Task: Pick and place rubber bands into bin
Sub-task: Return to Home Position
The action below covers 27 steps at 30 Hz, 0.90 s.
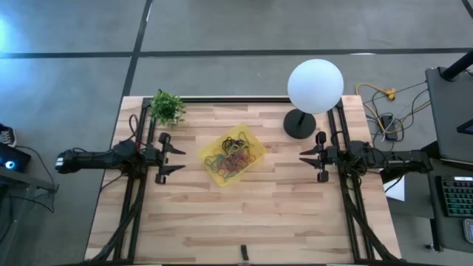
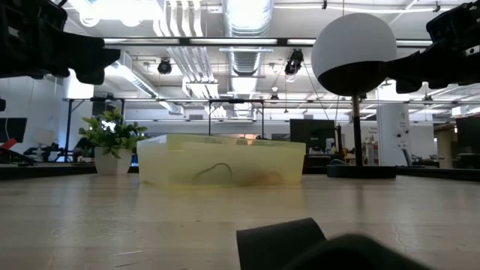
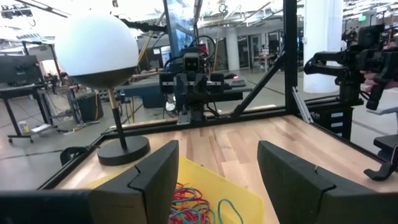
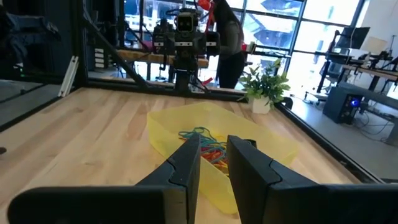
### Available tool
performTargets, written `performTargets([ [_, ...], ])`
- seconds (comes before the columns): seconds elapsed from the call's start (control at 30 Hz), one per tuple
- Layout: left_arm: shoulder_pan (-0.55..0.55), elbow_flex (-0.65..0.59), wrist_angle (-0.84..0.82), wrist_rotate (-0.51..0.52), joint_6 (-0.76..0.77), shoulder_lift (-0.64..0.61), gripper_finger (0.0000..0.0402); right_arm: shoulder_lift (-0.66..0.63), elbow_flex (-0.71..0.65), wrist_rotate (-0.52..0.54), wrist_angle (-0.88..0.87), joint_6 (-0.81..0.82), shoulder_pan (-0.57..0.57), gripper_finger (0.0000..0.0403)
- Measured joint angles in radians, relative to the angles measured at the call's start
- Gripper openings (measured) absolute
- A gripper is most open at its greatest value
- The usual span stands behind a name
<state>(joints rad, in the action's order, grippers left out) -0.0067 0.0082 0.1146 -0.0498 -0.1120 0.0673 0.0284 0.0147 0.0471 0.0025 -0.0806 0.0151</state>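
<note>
The left gripper (image 1: pixel 183 159) hangs over the left side of the table (image 1: pixel 281 214), fingers spread wide and gripping nothing. The right gripper (image 1: pixel 301 157) faces it from the right side, fingers a narrow gap apart and likewise bare.

From above, the bin (image 1: pixel 213 171) lies between them, turned cornerwise to the table edges. Its long axis slants from the lamp's (image 1: pixel 315 85) corner toward the opposite one, and the rubber bands (image 1: pixel 233 155) are heaped inside.

At table height, one dark band rests against its translucent wall. Both wrist views show coloured loops in the yellow tray.

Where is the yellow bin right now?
In the high view, the yellow bin sits mid-table between the left pincer and the right pincer, near the black lamp base.
</note>
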Motion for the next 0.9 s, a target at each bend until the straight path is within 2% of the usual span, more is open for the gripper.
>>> performTargets([
  [0.9, 0.0, 0.0, 0.0, 0.0, 0.0, 0.024, 0.0203, 0.0, 0.0, 0.004, 0.001, 0.001, 0.0, 0.0068],
])
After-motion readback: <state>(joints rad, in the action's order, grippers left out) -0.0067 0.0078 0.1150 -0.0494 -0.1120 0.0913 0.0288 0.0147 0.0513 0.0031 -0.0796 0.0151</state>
